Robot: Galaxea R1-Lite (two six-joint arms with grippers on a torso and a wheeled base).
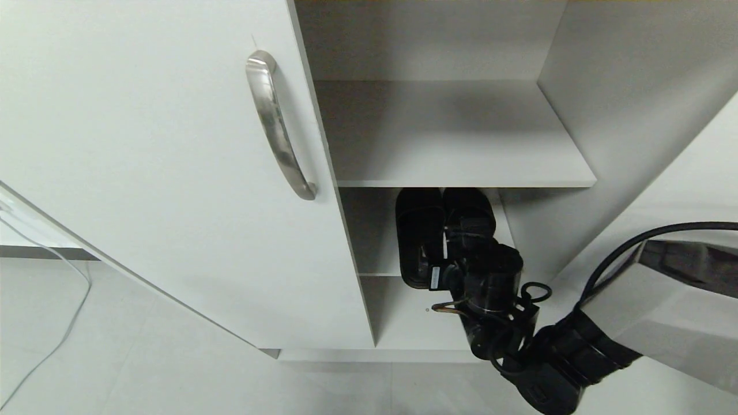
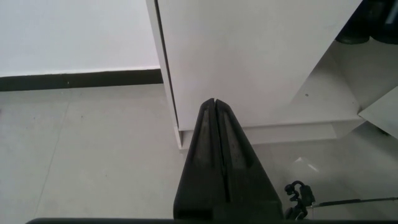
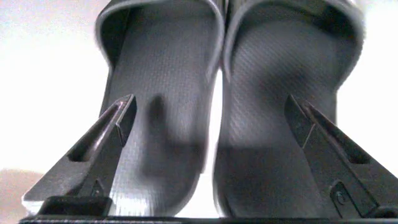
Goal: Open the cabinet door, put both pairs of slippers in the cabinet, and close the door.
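A pair of black slippers [image 1: 420,233] lies side by side on the lower shelf [image 1: 372,242] of the white cabinet, toes toward the back. My right gripper [image 1: 456,241] is at their heel ends, inside the open right half. Up close, its open fingers [image 3: 111,140] stand one over each slipper [image 3: 168,99], and I cannot tell whether they touch the soles. My left gripper [image 2: 214,107] is shut on nothing, low over the floor in front of the cabinet's closed left door [image 2: 249,56]. The slippers [image 2: 357,34] show dark at the edge of that view.
The left door [image 1: 144,144] has a curved metal handle [image 1: 277,127]. The right door [image 1: 686,190] stands swung open beside my right arm. The middle shelf [image 1: 450,132] and the bottom compartment [image 1: 412,325] are bare. A thin cable [image 1: 63,328] trails over the tiled floor.
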